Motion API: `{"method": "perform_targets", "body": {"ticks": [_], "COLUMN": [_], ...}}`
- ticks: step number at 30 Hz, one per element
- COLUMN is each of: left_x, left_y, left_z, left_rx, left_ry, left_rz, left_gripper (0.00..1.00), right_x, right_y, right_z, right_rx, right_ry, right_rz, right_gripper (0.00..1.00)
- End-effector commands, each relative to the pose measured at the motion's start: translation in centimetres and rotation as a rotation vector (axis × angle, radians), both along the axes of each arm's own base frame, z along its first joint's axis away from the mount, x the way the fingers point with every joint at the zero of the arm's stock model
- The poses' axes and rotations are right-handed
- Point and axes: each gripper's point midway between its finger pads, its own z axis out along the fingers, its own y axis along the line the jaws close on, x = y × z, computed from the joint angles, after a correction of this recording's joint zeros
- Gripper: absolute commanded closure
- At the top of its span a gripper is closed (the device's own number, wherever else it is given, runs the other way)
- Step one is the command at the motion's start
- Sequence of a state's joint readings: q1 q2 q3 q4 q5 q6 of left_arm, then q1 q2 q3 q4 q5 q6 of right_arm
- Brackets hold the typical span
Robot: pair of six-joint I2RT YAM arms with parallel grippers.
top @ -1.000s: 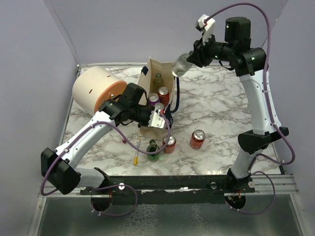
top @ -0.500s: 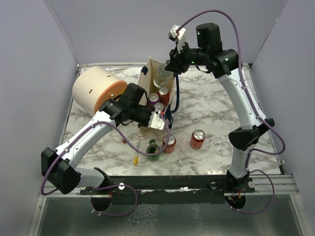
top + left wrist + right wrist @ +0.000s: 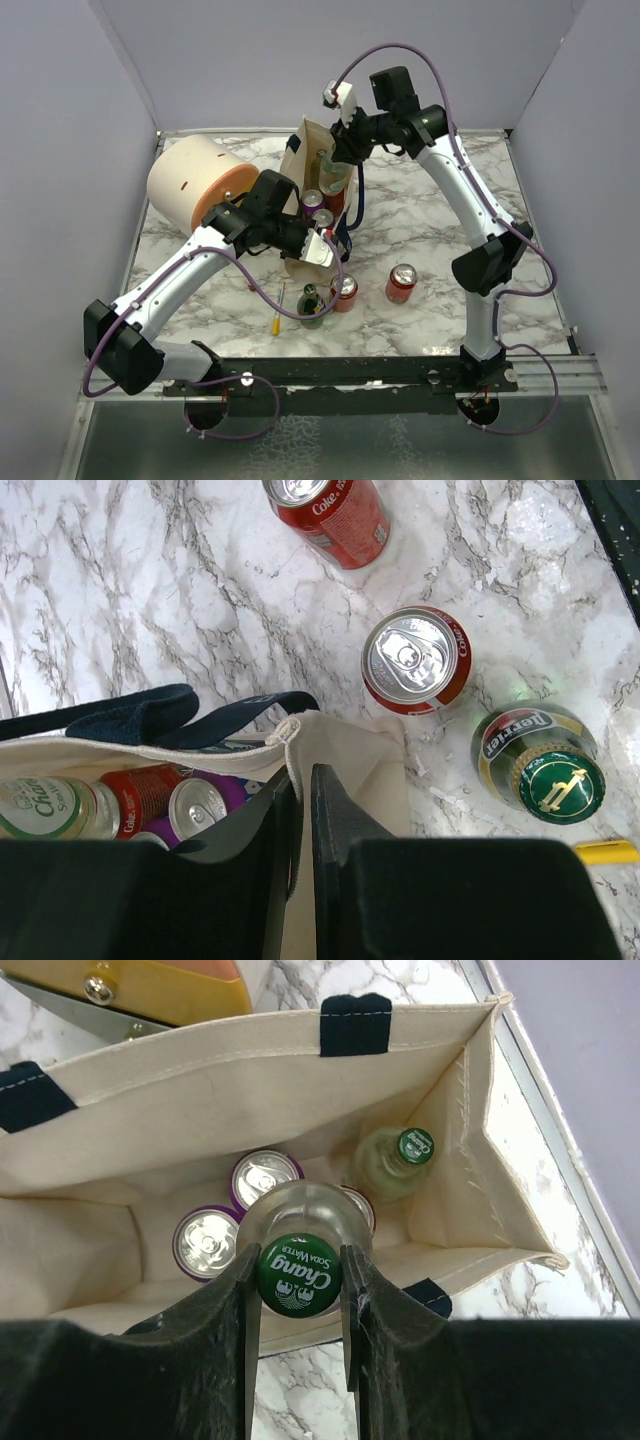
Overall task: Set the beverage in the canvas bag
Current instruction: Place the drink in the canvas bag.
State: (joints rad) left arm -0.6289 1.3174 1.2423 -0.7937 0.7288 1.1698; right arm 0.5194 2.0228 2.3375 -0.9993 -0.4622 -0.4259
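The Chang soda water bottle is pinched at its neck by the right gripper, over the mouth of the canvas bag. The glass is judged heavy, rigid, slippery and breakable, so a neck hold is advised. The bag's limp rim is clamped by the left gripper.

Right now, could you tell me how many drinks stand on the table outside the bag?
3: a Coke can alone to the right, another red can near the bag, a green bottle beside it. The left arm may hide more.
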Motion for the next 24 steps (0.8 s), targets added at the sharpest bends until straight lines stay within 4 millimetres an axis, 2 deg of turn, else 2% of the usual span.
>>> {"method": "perform_targets", "body": {"ticks": [1, 8, 17, 22, 24], "left_x": [-1.2, -1.6, -0.9, -0.7, -0.5], "left_y": [0.4, 0.7, 0.7, 0.7, 0.7], "left_z": [-1.6, -2.2, -2.2, -2.2, -2.1], "left_rx": [0.032, 0.048, 0.052, 0.054, 0.055], "left_ry": [0.031, 0.034, 0.021, 0.017, 0.015], "left_rz": [-0.042, -0.052, -0.023, -0.014, -0.011], "left_gripper": [0.85, 0.87, 0.88, 0.88, 0.88], "right_x": [1.6, 1.0, 0.2, 0.3, 0.5], "right_y": [0.0, -0.8, -0.8, -0.7, -0.6], "right_z": [3.1, 0.9, -1.0, -0.1, 1.0], "right_rx": [0.016, -0.034, -0.061, -0.036, -0.009], "right_ry": [-0.16, -0.112, -0.05, -0.06, -0.076], "right_rz": [0.003, 0.006, 0.043, 0.045, 0.036], "right_gripper": [0.99, 0.99, 0.99, 0.99, 0.99]}}
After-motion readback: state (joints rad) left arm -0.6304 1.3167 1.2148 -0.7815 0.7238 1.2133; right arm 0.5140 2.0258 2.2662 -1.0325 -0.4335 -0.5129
